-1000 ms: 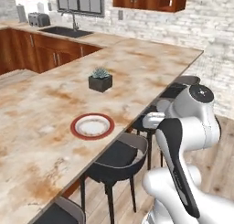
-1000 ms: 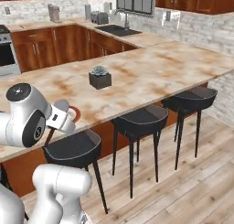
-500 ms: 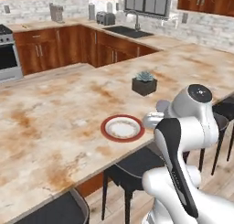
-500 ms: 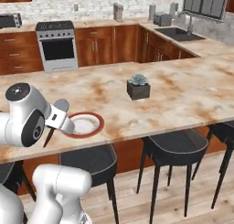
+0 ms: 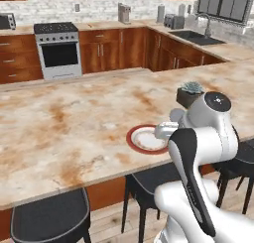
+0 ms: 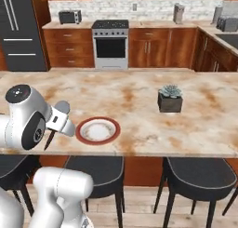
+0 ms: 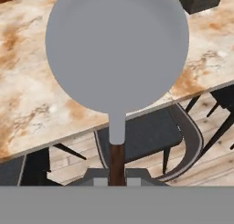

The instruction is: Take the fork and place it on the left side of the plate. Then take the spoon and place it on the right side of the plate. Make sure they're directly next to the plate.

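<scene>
While the plate (image 6: 98, 130) lies bare (red-rimmed), the gripper (image 7: 117, 178) pinches the spoon (image 7: 117, 49) — by its dark handle.

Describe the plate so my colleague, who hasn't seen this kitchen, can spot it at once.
Find the long marble island counter with stools below. Near its front edge, left of the small potted succulent in the right base view, lies the plate. It is flat and round, white with a red rim.

Grey-bowled, brown-handled spoon (image 7: 117, 54); red-rimmed white plate (image 6: 98, 130); mottled beige-rust counter (image 6: 139, 94).
</scene>
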You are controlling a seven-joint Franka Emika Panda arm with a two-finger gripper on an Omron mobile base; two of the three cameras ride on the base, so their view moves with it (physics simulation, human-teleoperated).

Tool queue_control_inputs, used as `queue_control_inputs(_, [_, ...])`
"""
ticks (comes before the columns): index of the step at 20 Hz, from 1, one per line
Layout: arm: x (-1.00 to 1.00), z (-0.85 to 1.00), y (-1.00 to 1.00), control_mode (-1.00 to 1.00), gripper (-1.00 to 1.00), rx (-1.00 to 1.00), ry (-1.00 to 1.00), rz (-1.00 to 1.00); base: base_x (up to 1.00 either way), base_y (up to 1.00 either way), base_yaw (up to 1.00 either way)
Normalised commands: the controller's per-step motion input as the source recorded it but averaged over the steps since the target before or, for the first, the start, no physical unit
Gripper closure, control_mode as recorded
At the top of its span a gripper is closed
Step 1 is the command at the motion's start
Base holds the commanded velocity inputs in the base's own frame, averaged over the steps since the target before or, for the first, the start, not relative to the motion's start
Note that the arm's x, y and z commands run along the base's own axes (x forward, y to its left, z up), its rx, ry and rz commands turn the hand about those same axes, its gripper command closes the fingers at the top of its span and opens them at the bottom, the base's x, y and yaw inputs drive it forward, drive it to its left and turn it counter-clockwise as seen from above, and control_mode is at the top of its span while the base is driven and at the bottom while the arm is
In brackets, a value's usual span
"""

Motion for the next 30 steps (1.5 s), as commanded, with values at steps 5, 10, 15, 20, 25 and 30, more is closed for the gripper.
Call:
queue_control_inputs(5, [0.00,0.00,0.00,1.00,1.00,0.00,0.00,0.00,0.64,-0.26,0.50])
queue_control_inputs(10, [0.00,0.00,0.00,1.00,1.00,0.00,0.00,0.00,0.64,-0.42,0.45])
queue_control_inputs(15, [0.00,0.00,0.00,1.00,1.00,0.00,0.00,0.00,0.28,-0.78,0.35])
queue_control_inputs(20, [0.00,0.00,0.00,1.00,1.00,0.00,0.00,0.00,0.33,-0.85,0.21])
queue_control_inputs(25, [0.00,0.00,0.00,1.00,1.00,0.00,0.00,0.00,-0.01,-0.87,0.05])
queue_control_inputs(30, [0.00,0.00,0.00,1.00,1.00,0.00,0.00,0.00,0.01,-0.79,-0.01])
